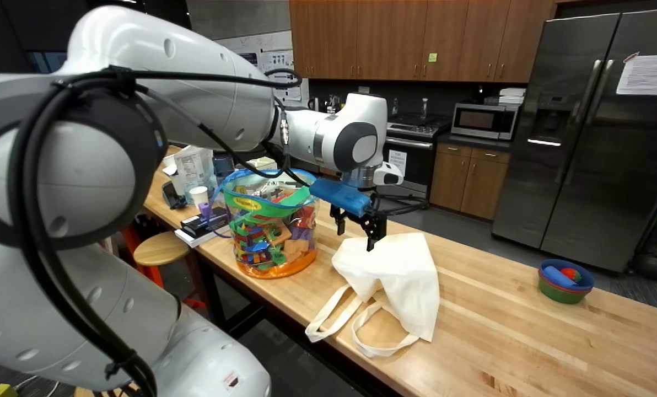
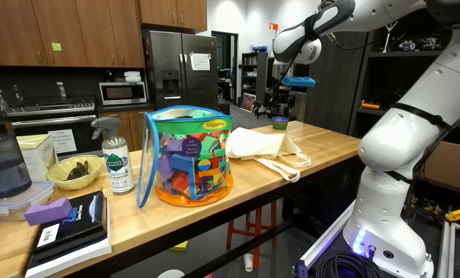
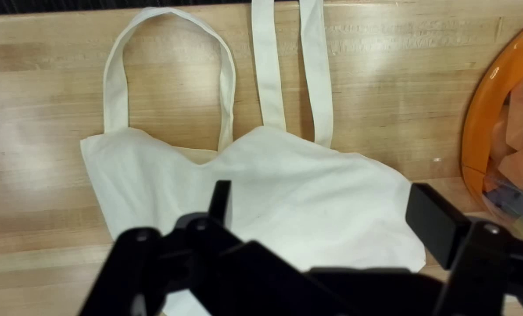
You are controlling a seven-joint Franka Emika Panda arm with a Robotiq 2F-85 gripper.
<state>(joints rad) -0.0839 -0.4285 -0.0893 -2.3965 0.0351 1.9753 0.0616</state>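
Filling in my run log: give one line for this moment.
fingers: open, nothing held, above tote bag | tote bag: on table, straps spread out | beside: container of colored blocks

Cream cloth tote (image 1: pixel 403 270) lies on pale wooden tabletop (image 1: pixel 505 325), between clear cylindrical plastic bag (image 1: pixel 270 234) and blue-topped round bowl stack (image 1: pixel 560 295).

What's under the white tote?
The tote lies on the wooden tabletop, which shows around its edges and inside a handle loop. Whatever its body covers is hidden, so I can't tell if anything else is beneath. The gripper also blocks part of the wrist view.
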